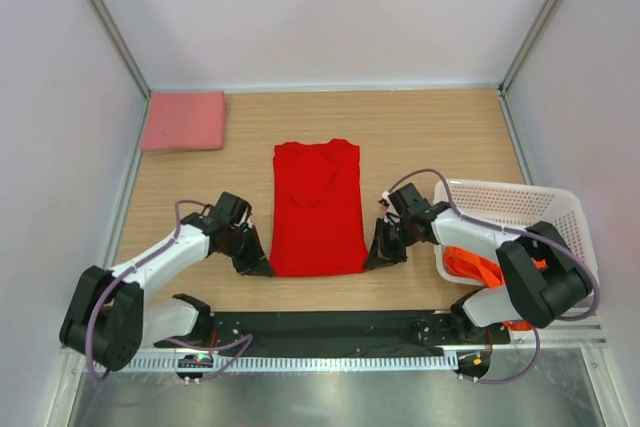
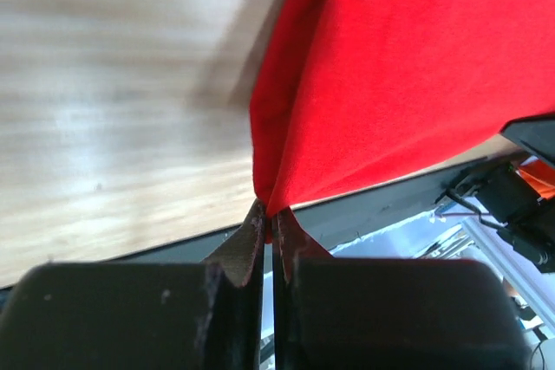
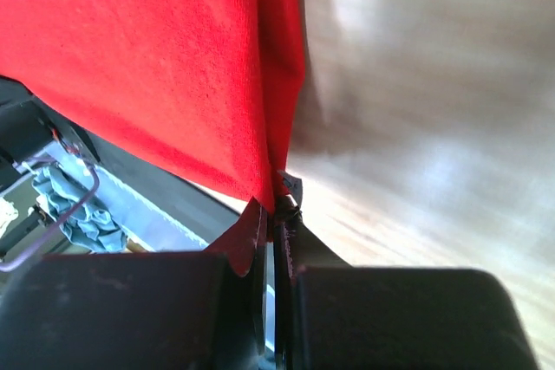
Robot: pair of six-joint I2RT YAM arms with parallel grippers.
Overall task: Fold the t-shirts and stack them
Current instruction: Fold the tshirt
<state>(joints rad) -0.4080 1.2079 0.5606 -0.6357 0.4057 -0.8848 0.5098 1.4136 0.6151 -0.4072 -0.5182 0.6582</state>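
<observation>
Red t-shirt (image 1: 318, 209) lies mid-frame on the surface (image 1: 430, 137), already a narrow lengthwise strip w/ sleeves tucked in, collar toward the top of the frame. Left jaws are pressed together on its lower-left hem corner, right jaws likewise on the lower-right. Both wrist views show red cloth nipped between the tips.

Step in hand, prob.: bring the hem up to the collar for the cross fold. To do it well, lift both corners together at equal height and keep the hem taut but not stretched. Carry it toward the top of the frame w/o dragging the lower layers, lay edge on edge, and let go only once flat. Uneven lift would likely skew the fold.

Surface is pale wood-grain, matte. A folded salmon-pink t-shirt (image 1: 183, 120) sits upper left, well apart. A white lattice basket (image 1: 520, 192) at right holds orange t-shirts (image 1: 472, 267). Plain white panels enclose the back and sides, w/ metal frame posts at the corners.
</observation>
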